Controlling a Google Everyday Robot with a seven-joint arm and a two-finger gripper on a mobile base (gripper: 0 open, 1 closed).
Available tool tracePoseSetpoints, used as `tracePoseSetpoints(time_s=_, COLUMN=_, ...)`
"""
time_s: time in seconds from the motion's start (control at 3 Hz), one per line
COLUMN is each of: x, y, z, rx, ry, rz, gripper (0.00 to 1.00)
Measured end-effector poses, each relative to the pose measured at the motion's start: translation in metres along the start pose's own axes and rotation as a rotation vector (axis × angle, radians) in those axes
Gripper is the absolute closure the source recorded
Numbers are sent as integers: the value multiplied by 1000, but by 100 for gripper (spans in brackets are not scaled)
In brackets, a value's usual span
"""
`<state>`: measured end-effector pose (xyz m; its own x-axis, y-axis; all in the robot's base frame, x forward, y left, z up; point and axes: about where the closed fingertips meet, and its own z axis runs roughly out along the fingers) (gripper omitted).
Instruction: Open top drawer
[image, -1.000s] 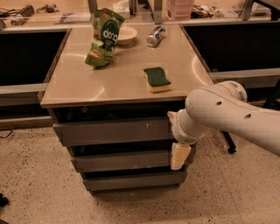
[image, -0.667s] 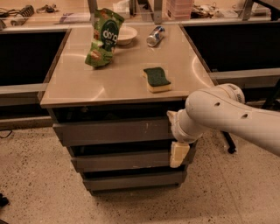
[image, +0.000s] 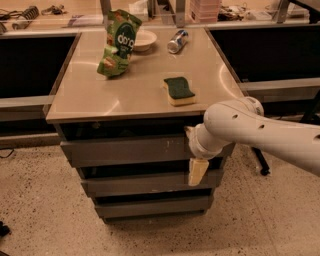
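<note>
The top drawer (image: 125, 149) is the tallest grey handleless front of three under the tan counter top, with small white scratch marks right of centre. It stands out a little from the cabinet, with a dark gap above it. My gripper (image: 192, 150) is at the drawer's right end, just under the counter's front edge. One cream finger (image: 197, 171) hangs down in front of the second drawer front (image: 140, 182). The other finger (image: 189, 131) pokes up at the top drawer's upper edge. The white arm (image: 260, 132) comes in from the right.
On the counter (image: 90, 97) lie a green chip bag (image: 118, 44), a white bowl (image: 142, 39), a metal can (image: 177, 41) and a green-and-yellow sponge (image: 179, 91). The third drawer front (image: 150, 205) is lowest. Dark cabinets flank both sides. Speckled floor (image: 45, 200) is in front.
</note>
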<state>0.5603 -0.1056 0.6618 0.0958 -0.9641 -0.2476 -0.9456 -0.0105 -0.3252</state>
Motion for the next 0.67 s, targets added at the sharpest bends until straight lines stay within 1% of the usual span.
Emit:
tracePoseSetpoints(time_s=0.33, x=-6, y=-9, z=19, rx=-10, ry=-16, rz=-20, gripper=0)
tracePoseSetpoints(time_s=0.67, x=-13, y=-23, z=51, rx=-38, ry=-21, rz=-47, gripper=0)
